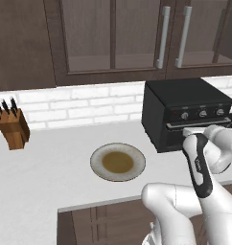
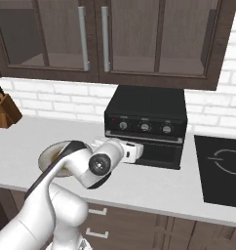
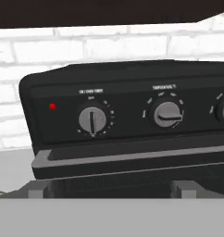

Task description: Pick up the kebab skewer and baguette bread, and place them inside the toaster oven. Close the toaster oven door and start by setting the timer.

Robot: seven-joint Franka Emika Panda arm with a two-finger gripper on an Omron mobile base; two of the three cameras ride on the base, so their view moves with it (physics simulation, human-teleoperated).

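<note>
Black toaster oven point(image 3: 132, 115) faces me, door point(image 3: 132, 162) shut, red lamp point(image 3: 52, 106) lit; my gripper point(image 3: 111, 189) spread wide, empty.

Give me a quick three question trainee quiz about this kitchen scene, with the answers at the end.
1. True or false: the oven door is shut.
2. What lies on the plate: A skewer, B bread, C no food?
3. In the hand view, what glows left of the timer knob?

Key:
1. True, the door is up against the oven, with the open hand just before its handle.
2. C
3. A red light.
</note>
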